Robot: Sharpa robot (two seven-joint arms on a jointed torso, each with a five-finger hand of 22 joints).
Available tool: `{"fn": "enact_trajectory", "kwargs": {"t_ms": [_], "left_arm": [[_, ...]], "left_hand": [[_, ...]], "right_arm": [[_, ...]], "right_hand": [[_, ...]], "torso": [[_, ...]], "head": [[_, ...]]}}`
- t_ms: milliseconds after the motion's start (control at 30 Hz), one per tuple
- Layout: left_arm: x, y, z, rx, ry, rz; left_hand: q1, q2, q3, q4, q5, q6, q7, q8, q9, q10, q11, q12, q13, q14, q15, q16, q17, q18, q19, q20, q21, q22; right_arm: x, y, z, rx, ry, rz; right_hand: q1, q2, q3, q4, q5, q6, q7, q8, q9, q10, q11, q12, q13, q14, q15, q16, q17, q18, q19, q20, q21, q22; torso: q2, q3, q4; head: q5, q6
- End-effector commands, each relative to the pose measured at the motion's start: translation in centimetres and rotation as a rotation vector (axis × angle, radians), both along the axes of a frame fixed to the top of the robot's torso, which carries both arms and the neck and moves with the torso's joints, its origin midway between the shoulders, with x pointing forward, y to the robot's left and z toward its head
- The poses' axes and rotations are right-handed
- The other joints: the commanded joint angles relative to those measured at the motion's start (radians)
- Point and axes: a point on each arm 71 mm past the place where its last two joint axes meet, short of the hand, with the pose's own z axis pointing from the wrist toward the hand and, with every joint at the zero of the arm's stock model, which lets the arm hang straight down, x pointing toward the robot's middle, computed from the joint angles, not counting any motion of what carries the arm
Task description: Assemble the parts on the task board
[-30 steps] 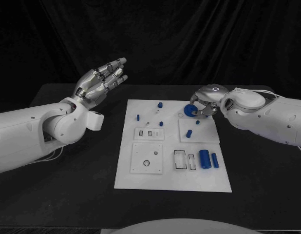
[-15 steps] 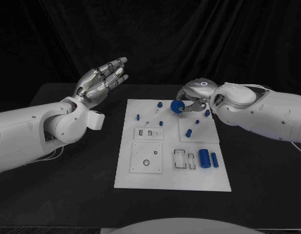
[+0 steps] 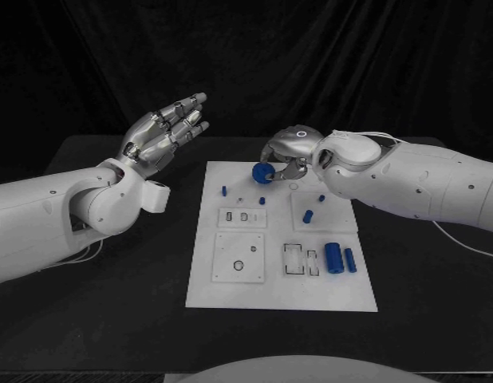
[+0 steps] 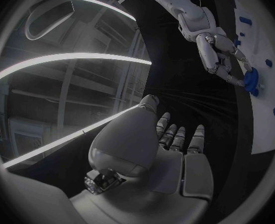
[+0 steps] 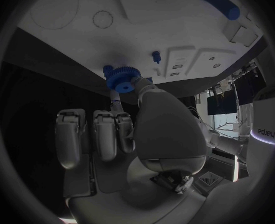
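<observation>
Right hand carries a blue gear over the task board

Head view: the right hand (image 3: 288,153) pinches the blue gear (image 3: 262,173) just above the far edge of the task board (image 3: 281,299), likely to seat it; the left hand (image 3: 163,132) is raised off the desk (image 3: 108,319), fingers apart, holding nothing. Left wrist view: gear (image 4: 251,80) side-on at the fingertips, clear of the board. Right wrist view: gear teeth (image 5: 122,78) and a small blue peg (image 5: 156,56) beyond.
</observation>
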Motion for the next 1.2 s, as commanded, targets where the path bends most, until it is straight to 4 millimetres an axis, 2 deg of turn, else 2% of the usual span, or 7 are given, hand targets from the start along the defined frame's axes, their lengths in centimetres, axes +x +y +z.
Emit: {"fn": "enact_trajectory", "kwargs": {"t_ms": [33,333,733,800,933,1067,1200], "left_arm": [[-0.1,-0.2,0.2,-0.023,-0.019,-0.014],[-0.1,-0.3,0.2,-0.022,-0.018,-0.016],[0.0,-0.5,0.1,-0.023,-0.015,-0.023],[0.0,-0.5,0.1,-0.022,-0.015,-0.023],[0.1,-0.5,0.1,-0.022,-0.015,-0.023],[0.1,-0.5,0.1,-0.022,-0.015,-0.025],[0.1,-0.5,0.1,-0.023,-0.014,-0.026]], "left_hand": [[0.011,0.002,0.007,0.0,0.003,0.003,0.002,0.002,0.001,-0.004,-0.002,-0.005,-0.001,0.0,0.008,-0.004,-0.001,0.017,0.001,0.005,0.001,0.0],[0.011,0.002,0.007,0.0,0.003,0.003,0.002,0.002,0.001,-0.004,-0.002,-0.005,-0.001,0.0,0.008,-0.004,-0.001,0.017,0.001,0.005,0.001,0.0],[0.011,0.002,0.009,-0.002,0.004,0.001,0.002,0.001,0.001,-0.005,-0.001,-0.006,-0.001,0.0,0.009,-0.004,-0.001,0.017,0.0,0.006,0.001,0.0],[0.011,0.002,0.009,-0.002,0.004,0.001,0.002,0.001,0.001,-0.005,-0.001,-0.006,-0.001,0.0,0.009,-0.004,-0.001,0.017,0.0,0.006,0.001,0.0],[0.011,0.002,0.011,-0.002,0.004,0.001,0.002,0.001,0.001,-0.005,-0.001,-0.006,-0.001,0.0,0.01,-0.004,-0.001,0.017,0.0,0.006,0.001,0.0],[0.011,0.002,0.011,-0.002,0.004,0.001,0.002,0.001,0.001,-0.005,-0.001,-0.006,-0.001,0.0,0.01,-0.004,-0.001,0.017,0.0,0.006,0.001,0.0],[0.011,0.002,0.011,-0.003,0.004,0.0,0.002,0.001,0.0,-0.005,0.0,-0.006,-0.001,0.0,0.01,-0.004,-0.001,0.017,0.001,0.006,0.001,0.0]], "right_arm": [[0.3,0.5,-0.3,-0.015,0.041,0.007],[0.5,1.4,-1.3,-0.054,0.098,0.005],[0.5,1.6,-2.0,-0.078,0.135,0.0],[0.5,1.6,-2.1,-0.08,0.137,-0.002],[0.6,1.6,-2.2,-0.081,0.138,-0.004],[0.5,1.7,-2.4,-0.081,0.141,-0.004],[0.5,1.7,-2.5,-0.082,0.144,-0.004]], "right_hand": [[-0.007,0.002,0.0,-0.001,-0.006,0.024,-0.023,0.0,0.067,0.108,0.004,0.003,0.263,0.103,0.003,0.003,0.263,-0.008,0.104,-0.002,0.003,0.263],[-0.005,0.004,0.004,-0.006,-0.014,0.014,-0.019,-0.008,0.068,0.108,0.006,0.003,0.263,0.103,0.007,0.003,0.263,-0.008,0.104,0.002,0.003,0.263],[-0.007,0.003,0.007,-0.013,-0.022,-0.008,-0.013,-0.025,0.065,0.108,0.006,0.003,0.263,0.103,0.013,0.003,0.263,-0.008,0.104,0.008,0.003,0.263],[-0.013,0.003,0.01,-0.014,-0.035,-0.037,-0.009,-0.049,0.053,0.108,0.009,0.003,0.263,0.103,0.019,0.003,0.263,-0.008,0.104,0.014,0.003,0.263],[-0.013,0.003,0.014,-0.018,-0.037,-0.057,-0.007,-0.065,0.044,0.108,0.01,0.003,0.263,0.103,0.022,0.003,0.263,-0.008,0.104,0.017,0.003,0.263],[-0.016,0.003,0.019,-0.029,-0.054,-0.131,-0.014,-0.116,0.008,0.108,0.005,0.003,0.263,0.103,0.02,0.003,0.263,-0.008,0.104,0.018,0.003,0.263],[-0.019,0.007,0.02,-0.038,-0.064,-0.195,-0.019,-0.124,-0.026,0.108,0.001,0.003,0.263,0.103,0.017,0.003,0.263,-0.008,0.104,0.015,0.003,0.263]], "torso": [[0.0,0.0003,0.0005],[0.001,-0.0008,0.0009],[-0.001,0.0009,-0.0019],[-0.001,0.0006,-0.0023],[0.0,0.001,-0.0032],[0.0,0.0014,-0.003],[-0.001,0.001,-0.0032]], "head": [[-0.003,-0.001],[-0.002,-0.002],[-0.003,-0.01],[-0.003,-0.011],[-0.003,-0.012],[-0.002,-0.012],[-0.001,-0.015]]}}
